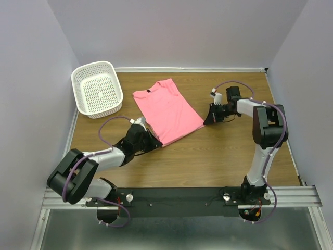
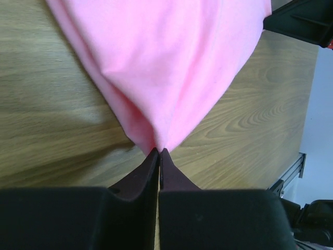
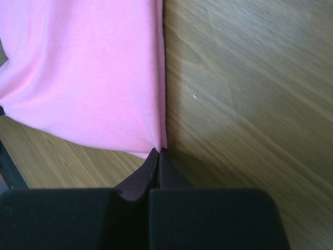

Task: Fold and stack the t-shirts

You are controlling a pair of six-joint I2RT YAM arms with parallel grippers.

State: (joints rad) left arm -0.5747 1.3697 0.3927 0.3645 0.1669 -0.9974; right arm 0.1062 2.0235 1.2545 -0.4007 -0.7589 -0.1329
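Observation:
The pink t-shirt [image 1: 167,109] lies folded lengthwise on the wooden table, collar toward the back. My left gripper [image 1: 155,143] is shut on its near left bottom corner; in the left wrist view the cloth [image 2: 161,67] rises to a point between the closed fingertips [image 2: 159,151]. My right gripper [image 1: 206,121] is shut on the near right bottom corner; in the right wrist view the cloth [image 3: 83,73] ends at the closed fingertips [image 3: 157,151]. The hem between the two grippers lies low on the table.
A white perforated basket [image 1: 97,89] stands at the back left, empty. Walls close the table at the back and sides. Bare wood [image 1: 218,161] lies in front of the shirt. The right arm's black parts [image 2: 302,23] show in the left wrist view.

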